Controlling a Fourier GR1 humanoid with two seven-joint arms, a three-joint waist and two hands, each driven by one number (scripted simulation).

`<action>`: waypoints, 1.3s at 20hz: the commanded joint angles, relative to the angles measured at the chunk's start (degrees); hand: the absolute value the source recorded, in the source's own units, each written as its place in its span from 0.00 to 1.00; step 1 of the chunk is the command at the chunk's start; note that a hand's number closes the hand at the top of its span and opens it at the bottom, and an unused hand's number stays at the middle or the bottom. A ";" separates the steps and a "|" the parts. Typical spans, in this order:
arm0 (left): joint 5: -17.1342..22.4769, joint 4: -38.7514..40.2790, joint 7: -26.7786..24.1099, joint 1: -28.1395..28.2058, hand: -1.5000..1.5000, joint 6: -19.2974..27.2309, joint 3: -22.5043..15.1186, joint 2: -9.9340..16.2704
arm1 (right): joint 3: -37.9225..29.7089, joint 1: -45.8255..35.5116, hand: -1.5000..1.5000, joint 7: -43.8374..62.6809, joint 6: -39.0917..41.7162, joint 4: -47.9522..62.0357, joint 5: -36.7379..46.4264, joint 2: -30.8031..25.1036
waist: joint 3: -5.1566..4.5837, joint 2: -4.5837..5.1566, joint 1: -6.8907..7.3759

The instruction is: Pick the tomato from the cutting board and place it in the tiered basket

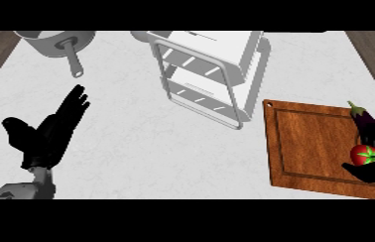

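Tomato (362,154) sits on the cutting board (311,144) near its right edge, just below an eggplant (363,121). Right hand (360,171) shows only partly at the frame's right edge, dark fingers touching the tomato's underside; can't tell if they're curled or straight. Left hand (51,129) at lower left w/ fingers straight & spread, holding nothing. Tiered basket (212,72) stands at top centre, well apart from the tomato. Pot (58,42) at top left.

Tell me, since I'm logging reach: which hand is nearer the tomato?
Right. The right hand is directly beside the tomato at the cutting board's right edge; the left hand rests open far across the counter.
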 commanded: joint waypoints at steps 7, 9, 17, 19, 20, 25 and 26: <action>0.08 -2.89 1.86 0.58 0.50 -0.18 0.69 0.79 | -11.55 -6.12 1.00 -4.12 -7.99 -12.95 -16.43 7.75 | 0.29 -0.32 -0.81; 0.36 -2.87 0.96 2.31 0.50 -1.10 1.20 1.29 | -13.99 -5.65 1.00 -4.74 -6.58 -17.79 -20.80 7.53 | 0.25 -0.37 -0.99; -0.52 0.17 2.61 -2.35 0.50 -0.80 1.26 -0.65 | -12.74 -12.96 1.00 13.58 6.73 -33.75 -28.28 4.79 | 0.20 0.11 -0.15; -2.17 -0.22 0.47 -0.33 0.50 -0.29 0.35 -1.53 | -9.67 -17.13 1.00 20.26 9.37 -36.19 -29.27 4.97 | 0.16 0.12 0.20; -3.40 0.10 1.39 -1.15 0.50 0.20 -1.80 -3.25 | -10.26 -18.08 1.00 20.14 9.97 -36.46 -29.35 4.14 | 0.21 0.13 0.00; -2.34 -4.43 2.17 1.05 0.50 -0.43 -0.28 -2.64 | 2.05 -31.47 1.00 29.31 7.25 -31.70 -21.59 10.05 | 0.20 0.23 1.18; -1.31 -1.92 -0.60 2.38 0.50 -2.83 1.31 -1.28 | 1.94 -34.20 1.00 35.74 10.18 -34.76 -24.00 10.13 | 0.16 0.14 0.92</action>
